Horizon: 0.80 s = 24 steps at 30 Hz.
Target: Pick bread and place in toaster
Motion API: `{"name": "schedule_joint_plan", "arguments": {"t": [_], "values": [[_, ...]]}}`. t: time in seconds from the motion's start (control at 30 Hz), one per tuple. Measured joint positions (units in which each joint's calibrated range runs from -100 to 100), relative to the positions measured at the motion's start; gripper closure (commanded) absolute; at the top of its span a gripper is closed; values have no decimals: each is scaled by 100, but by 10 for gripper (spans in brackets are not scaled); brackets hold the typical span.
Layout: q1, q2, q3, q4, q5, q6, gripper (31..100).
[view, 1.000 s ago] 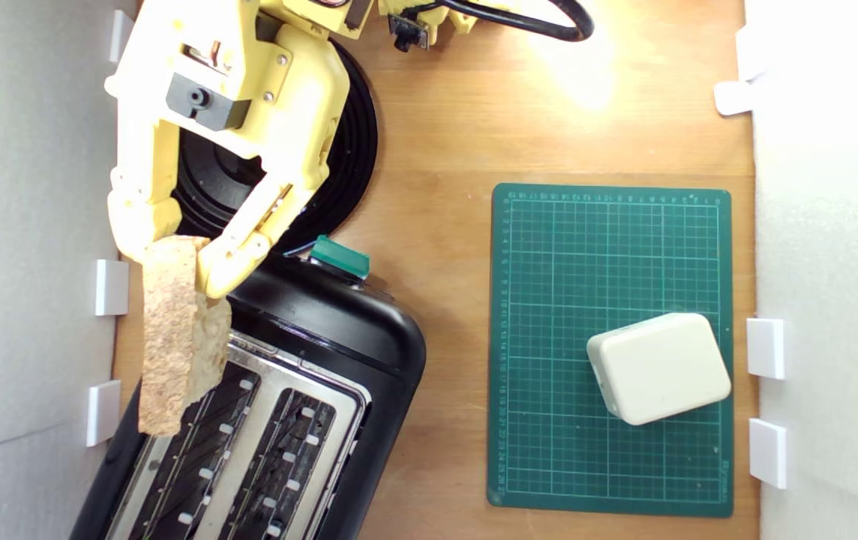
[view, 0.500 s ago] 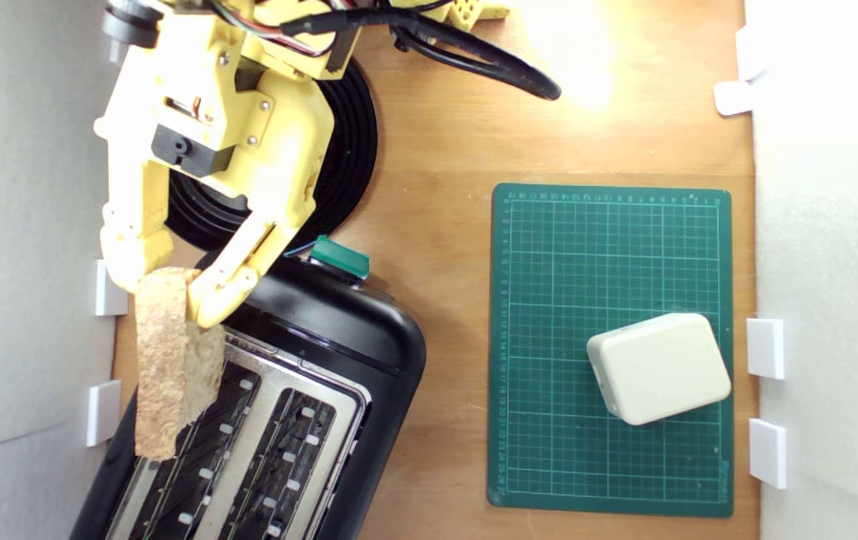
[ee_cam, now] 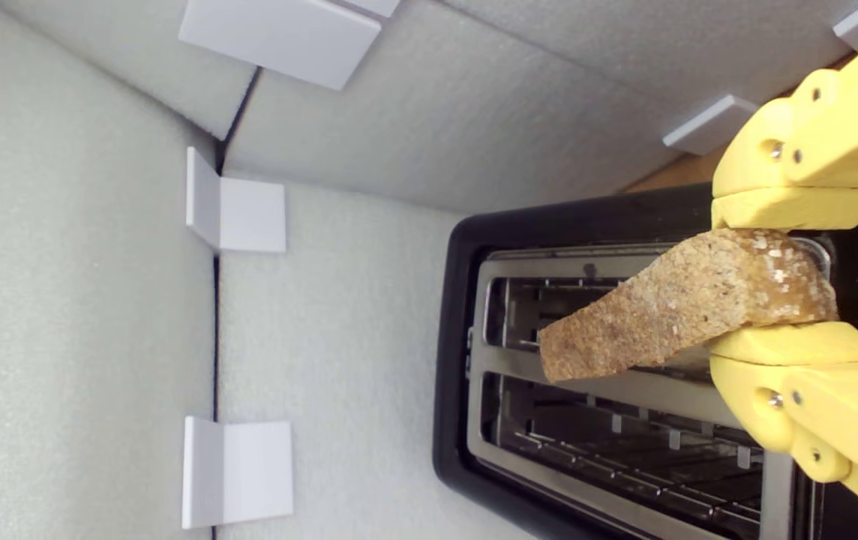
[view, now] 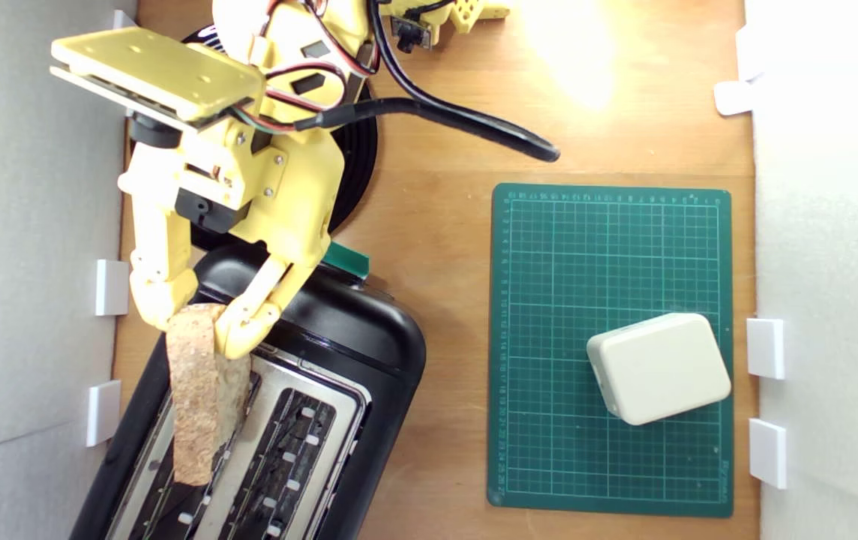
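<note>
The slice of bread [view: 200,390] hangs edge-on, brown crust towards the camera, over the slot of the toaster [view: 369,352] nearer the exterior view's left. My yellow gripper [view: 200,326] is shut on one end of the slice. In the wrist view the bread [ee_cam: 669,311] is pinched between the two yellow fingers [ee_cam: 793,208] and stretches over the upper slot of the toaster [ee_cam: 459,360], above the silver top plate. Whether the slice touches the plate cannot be made out. The toaster's green lever knob [view: 346,259] peeks out beside my arm.
A round black plate [view: 358,161] lies behind my arm. A green cutting mat [view: 609,247] carries a cream plastic box [view: 658,367] at the exterior view's right. White foam walls with clips [view: 110,287] stand close to the toaster on the exterior view's left. A black cable [view: 466,124] trails over the wooden table.
My gripper has moved with the bread towards the exterior view's right and lower edge, from beside the toaster's left rim to over its slots. The wrist has tipped forward.
</note>
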Motion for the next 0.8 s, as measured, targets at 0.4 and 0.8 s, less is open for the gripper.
{"name": "schedule_joint_plan", "arguments": {"t": [0.4, 0.8], "values": [[9, 134, -65, 0, 0, 0, 701], [192, 143, -65, -18, -93, 0, 701]]}}
